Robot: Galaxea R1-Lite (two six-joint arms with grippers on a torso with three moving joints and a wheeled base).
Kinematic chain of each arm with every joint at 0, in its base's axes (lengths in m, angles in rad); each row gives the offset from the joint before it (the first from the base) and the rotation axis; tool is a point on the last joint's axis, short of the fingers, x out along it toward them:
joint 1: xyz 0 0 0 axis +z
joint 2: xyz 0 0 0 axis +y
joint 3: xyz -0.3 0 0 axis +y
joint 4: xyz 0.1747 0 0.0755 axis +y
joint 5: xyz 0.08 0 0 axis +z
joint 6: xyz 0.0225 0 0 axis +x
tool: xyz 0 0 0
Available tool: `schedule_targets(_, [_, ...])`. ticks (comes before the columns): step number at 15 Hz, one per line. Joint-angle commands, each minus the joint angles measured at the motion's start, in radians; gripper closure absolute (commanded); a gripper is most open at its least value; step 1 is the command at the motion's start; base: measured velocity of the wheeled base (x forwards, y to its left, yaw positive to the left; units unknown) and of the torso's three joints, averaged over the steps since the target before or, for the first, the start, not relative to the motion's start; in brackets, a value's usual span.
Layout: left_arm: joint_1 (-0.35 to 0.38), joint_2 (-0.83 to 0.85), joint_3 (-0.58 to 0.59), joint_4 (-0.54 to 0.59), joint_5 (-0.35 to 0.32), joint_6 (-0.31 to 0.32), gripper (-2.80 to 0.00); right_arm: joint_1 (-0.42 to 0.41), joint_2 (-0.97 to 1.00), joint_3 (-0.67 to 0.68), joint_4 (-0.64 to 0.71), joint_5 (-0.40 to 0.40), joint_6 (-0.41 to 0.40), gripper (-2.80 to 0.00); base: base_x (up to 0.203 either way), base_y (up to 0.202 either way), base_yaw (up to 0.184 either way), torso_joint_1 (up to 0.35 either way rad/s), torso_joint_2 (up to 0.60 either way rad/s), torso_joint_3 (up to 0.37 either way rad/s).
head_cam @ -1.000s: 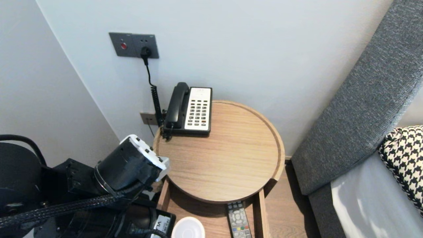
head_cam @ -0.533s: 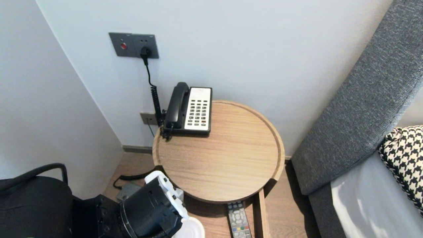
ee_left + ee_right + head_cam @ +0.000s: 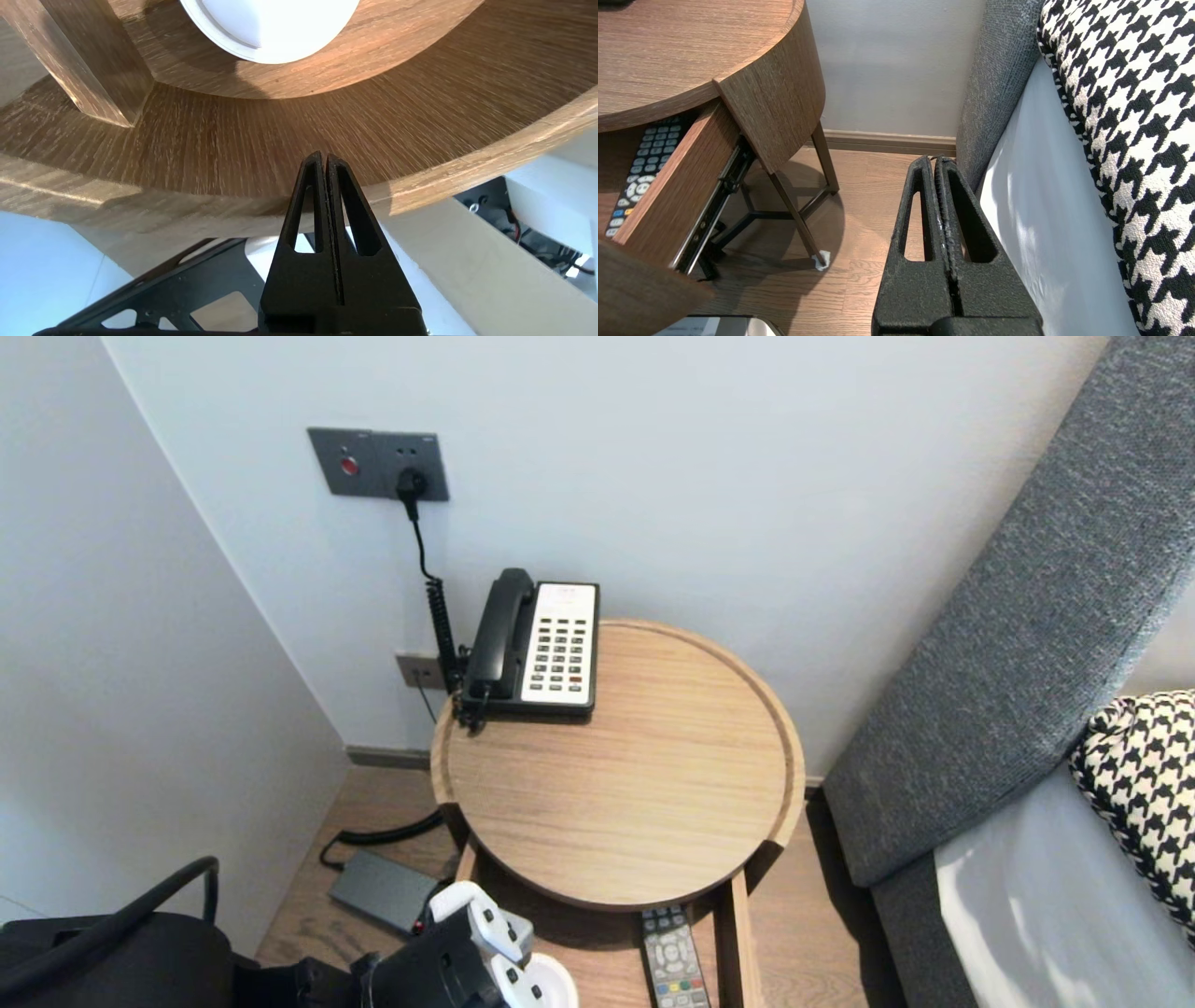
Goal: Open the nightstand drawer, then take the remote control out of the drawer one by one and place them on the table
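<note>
Left gripper (image 3: 325, 158): fingers pressed together, holding nothing. Its wrist sits at the bottom edge of the head view, left of centre, low over the near end of the open drawer.
Dish (image 3: 553, 983): white and round, lying in the drawer at the bottom edge of the head view, just right of the left wrist, which covers part of it. In the left wrist view it lies beyond the fingertips, apart from them.
Drawer (image 3: 738, 933): pulled out under the table top, lower centre of the head view.
Remote (image 3: 674, 961): lengthwise in the drawer, right of the dish and apart from it.
Table (image 3: 653, 784): round, wooden, with a raised rim, centre of frame.
Phone (image 3: 537, 644): at the table's upper left edge, handset on its cradle, coiled cord hanging beside it.
Socket (image 3: 378, 462): grey wall plate, upper left, with a plug in it.
Adapter (image 3: 383, 889): grey box on the floor, lower left, beside the table leg.
Right gripper (image 3: 934, 161): fingers together, empty, parked outside the head view, over the wood floor between table and bed.
Headboard (image 3: 1018, 616): grey, right side.
Pillow (image 3: 1139, 784): houndstooth, right edge.
</note>
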Motion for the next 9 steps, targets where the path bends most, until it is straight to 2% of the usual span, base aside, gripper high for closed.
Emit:
schedule_targets(1, [-0.007,0.004,0.007,0.002,0.0,-0.004,0.0,0.0,0.001,0.011,0.0,0.0,0.0,0.0,0.0,0.0,0.0,0.0,0.0,0.0])
schedule_targets(3, [-0.028,-0.004,0.013,0.004,0.001,-0.004,0.0,0.0,0.001,0.011,0.0,0.0,0.0,0.0,0.0,0.0,0.0,0.0,0.0,0.0])
schedule_targets(9, [-0.031,0.003,-0.014,-0.012,0.005,-0.019,0.0,0.0,0.001,0.011,0.0,0.0,-0.002,0.0,0.0,0.0,0.0,0.0,0.0,0.0])
